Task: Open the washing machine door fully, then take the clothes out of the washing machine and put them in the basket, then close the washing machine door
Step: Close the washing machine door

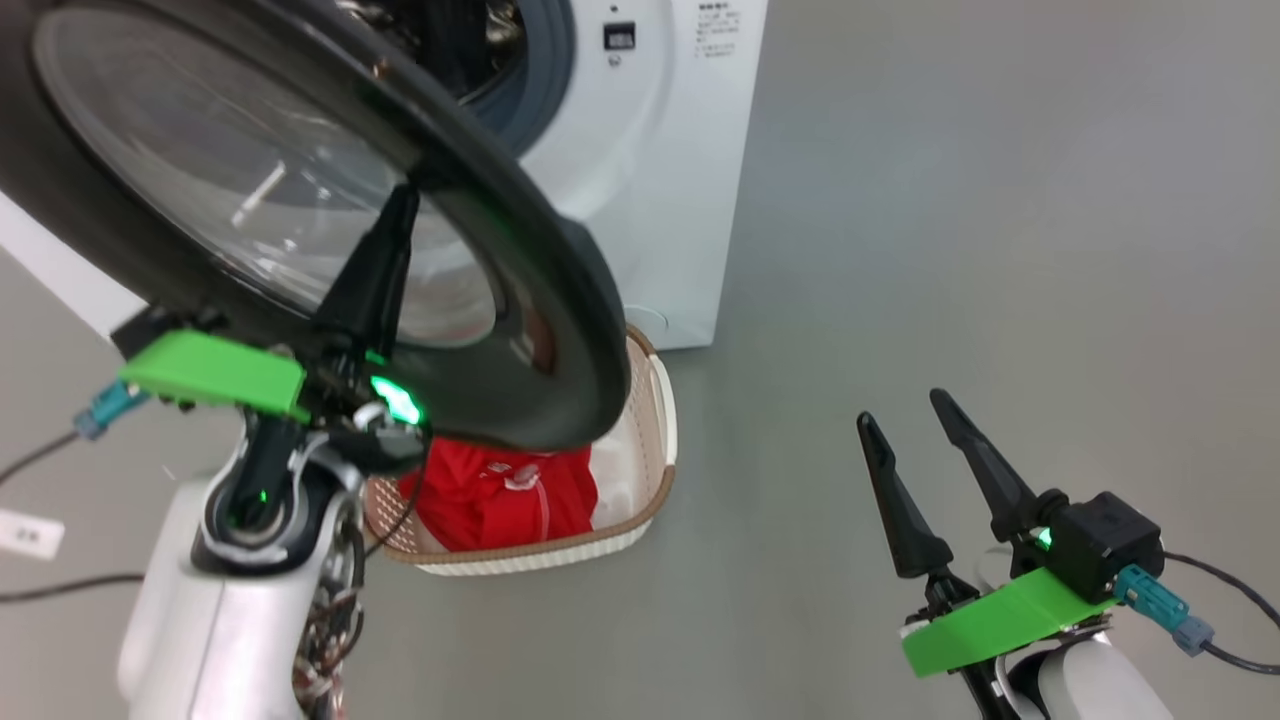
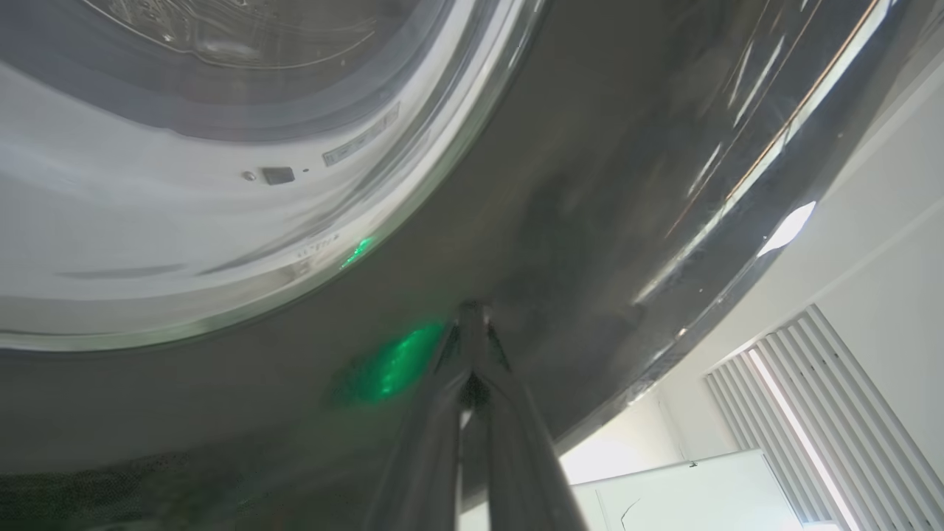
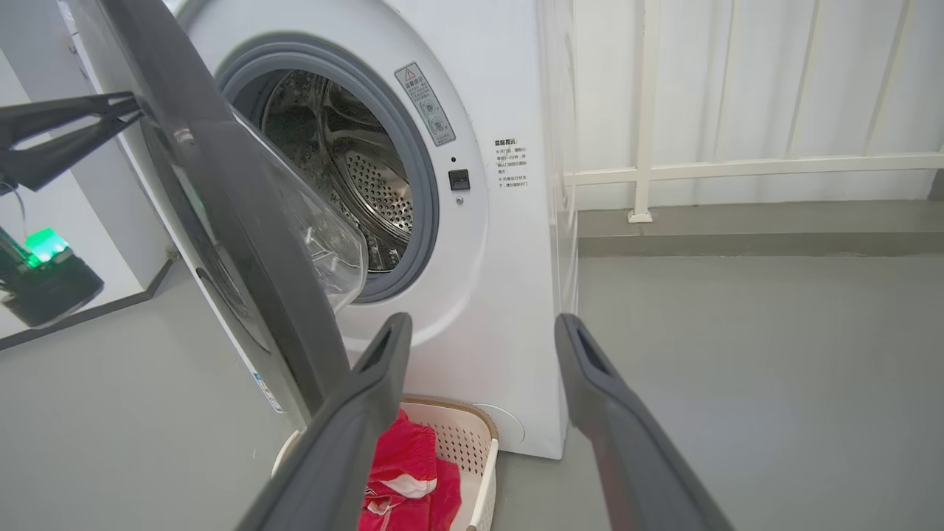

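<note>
Washing machine door (image 1: 560, 300), head view: partly swung out, its black rim's lower edge overhangs the basket (image 1: 655, 440), where the clothes (image 1: 500, 495) lie. Left hand (image 1: 405, 200): fingers pressed together, gripping nothing, tips on the door's outer face. Right hand (image 1: 903, 408): fingers spread wide, empty, over bare floor (image 1: 1000, 250), well apart from the washing machine (image 1: 660, 200).
Left wrist view: closed tips touch the rim beside the glass.
Right wrist view: wide gap between door edge and gasket (image 3: 424, 184); drum (image 3: 369, 192) exposed; basket just beside the machine's front.
</note>
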### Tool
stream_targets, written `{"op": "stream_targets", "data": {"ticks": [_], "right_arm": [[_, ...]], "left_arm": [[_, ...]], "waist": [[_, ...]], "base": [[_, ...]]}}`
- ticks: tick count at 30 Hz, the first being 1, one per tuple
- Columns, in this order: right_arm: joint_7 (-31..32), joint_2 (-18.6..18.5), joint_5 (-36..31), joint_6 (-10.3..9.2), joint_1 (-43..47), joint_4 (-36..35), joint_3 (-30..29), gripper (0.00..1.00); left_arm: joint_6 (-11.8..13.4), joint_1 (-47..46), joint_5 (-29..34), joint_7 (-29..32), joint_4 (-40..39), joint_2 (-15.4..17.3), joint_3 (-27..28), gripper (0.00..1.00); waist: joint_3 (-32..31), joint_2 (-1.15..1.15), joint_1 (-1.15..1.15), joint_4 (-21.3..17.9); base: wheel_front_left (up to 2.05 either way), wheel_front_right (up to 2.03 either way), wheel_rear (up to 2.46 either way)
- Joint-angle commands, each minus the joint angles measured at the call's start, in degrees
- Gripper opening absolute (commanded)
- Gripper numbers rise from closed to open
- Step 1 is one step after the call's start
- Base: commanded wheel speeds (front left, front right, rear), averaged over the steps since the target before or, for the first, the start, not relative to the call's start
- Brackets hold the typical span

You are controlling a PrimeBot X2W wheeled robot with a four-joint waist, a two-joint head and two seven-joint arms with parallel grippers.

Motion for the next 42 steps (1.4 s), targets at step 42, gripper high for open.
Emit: {"op": "stream_targets", "data": {"ticks": [42], "right_arm": [[-0.36, -0.2, -1.02, 0.28, -7.38, -2.43, 3.7, 1.0]], "left_arm": [[-3.34, -29.03, 0.23, -10.69, 13.91, 0.89, -3.16, 0.0]], "waist": [[11.75, 0.0, 0.0, -4.46]], "base": [[0.0, 0.0, 0.0]]}}
